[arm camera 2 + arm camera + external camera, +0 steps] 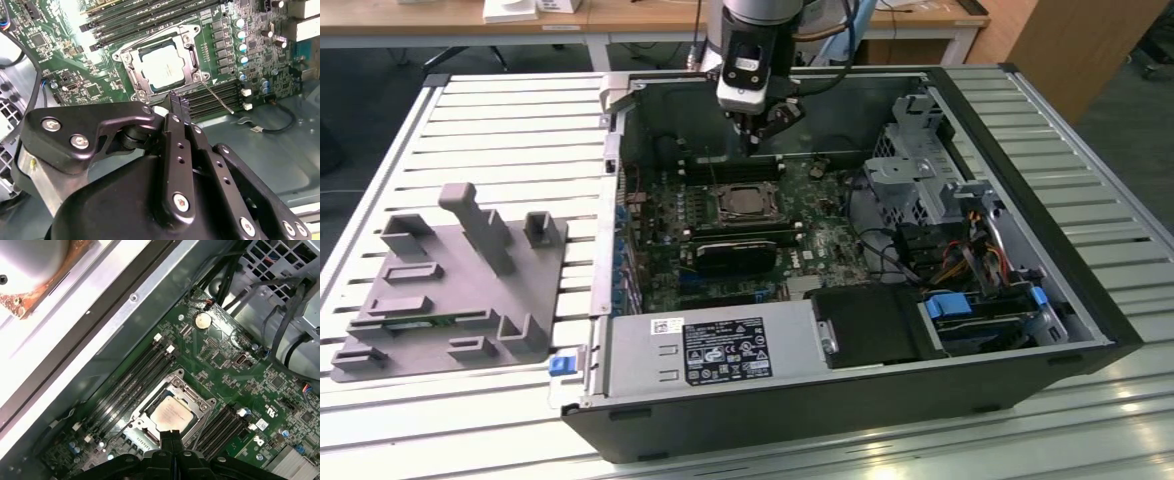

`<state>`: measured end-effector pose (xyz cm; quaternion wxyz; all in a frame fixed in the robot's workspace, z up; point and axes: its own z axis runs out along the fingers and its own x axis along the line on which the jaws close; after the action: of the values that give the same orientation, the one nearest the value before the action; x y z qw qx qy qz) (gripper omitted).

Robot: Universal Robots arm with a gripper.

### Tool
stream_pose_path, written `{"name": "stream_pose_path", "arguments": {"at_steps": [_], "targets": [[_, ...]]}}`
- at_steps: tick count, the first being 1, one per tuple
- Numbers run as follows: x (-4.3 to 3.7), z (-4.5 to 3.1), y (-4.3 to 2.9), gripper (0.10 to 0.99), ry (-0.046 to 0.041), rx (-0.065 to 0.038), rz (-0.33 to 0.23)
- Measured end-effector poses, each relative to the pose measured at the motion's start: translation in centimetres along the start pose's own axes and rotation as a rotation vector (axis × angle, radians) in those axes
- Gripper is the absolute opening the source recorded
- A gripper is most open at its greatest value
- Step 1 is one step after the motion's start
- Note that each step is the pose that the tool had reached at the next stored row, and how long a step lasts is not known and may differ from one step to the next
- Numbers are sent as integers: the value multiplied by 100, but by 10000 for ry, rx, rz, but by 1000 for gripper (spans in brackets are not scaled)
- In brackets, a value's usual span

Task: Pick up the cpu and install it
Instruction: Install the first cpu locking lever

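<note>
The cpu (pixel 744 203) lies flat in the socket frame (pixel 744 187) on the motherboard, its silver-grey top facing up. Both wrist views show the cpu (pixel 162 70) (pixel 172 415) seated inside the metal bracket (pixel 192 75). My gripper (pixel 754 135) hangs above the board, just behind the socket toward the back wall of the case. Its fingertips (pixel 176 100) (pixel 170 436) are pressed together, shut with nothing between them. They are apart from the cpu.
The open computer case (pixel 1067 300) lies on a slatted table (pixel 480 130). A grey moulded fixture (pixel 454 280) stands at the exterior view's left. Memory slots (pixel 135 377), a black card (pixel 740 255), a drive cage with cables (pixel 947 220) and the power supply (pixel 707 350) surround the socket.
</note>
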<state>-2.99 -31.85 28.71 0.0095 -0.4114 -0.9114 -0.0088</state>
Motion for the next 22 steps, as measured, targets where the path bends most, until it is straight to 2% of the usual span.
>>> {"name": "stream_pose_path", "arguments": {"at_steps": [8, 18, 22], "targets": [[-3, 0, -4, 106, 4, 14, -529], [-4, 1, -4, 106, 19, 55, -2270], [-4, 1, -4, 106, 25, 60, -2592]]}}
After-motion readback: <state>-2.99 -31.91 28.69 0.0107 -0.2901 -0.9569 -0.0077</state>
